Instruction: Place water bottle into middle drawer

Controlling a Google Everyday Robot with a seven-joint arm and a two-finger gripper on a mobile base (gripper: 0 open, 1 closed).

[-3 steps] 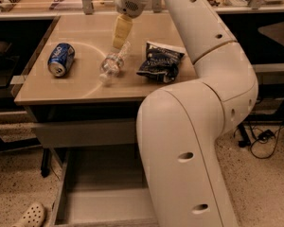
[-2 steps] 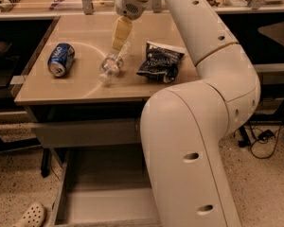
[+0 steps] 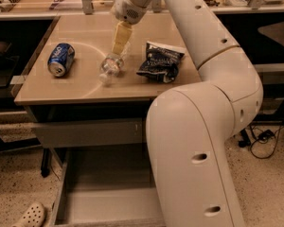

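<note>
In the camera view, the water bottle (image 3: 109,70) lies on its side on the counter (image 3: 80,37), near the middle of the top. A blue soda can (image 3: 61,59) lies well apart at its 9 o'clock and a dark crumpled snack bag (image 3: 159,62) sits near it at its 3 o'clock. The hand (image 3: 117,51) comes down from 12 o'clock, with its pale yellow tip meeting the far end of the bottle. We cannot tell whether it is open or already clamped on the plastic, since the tip reads as one shape against the bottle. Compared with a second ago almost nothing has moved. The bottle rests on the same spot, the hand sits at nearly the same height above it, and only the big white arm (image 3: 203,126) in the foreground has shifted a little. We take this to mean the hand is still being lined up and the lift has not begun. The middle drawer (image 3: 109,207) stands pulled open at 6 o'clock, below the shut grey drawer front (image 3: 85,132). Its grey floor is partly hidden behind the arm. A pale clog (image 3: 31,215) lies on the floor at the drawer's 9 o'clock. In our judgement the carry down to the drawer and the release into it are yet to come.
</note>
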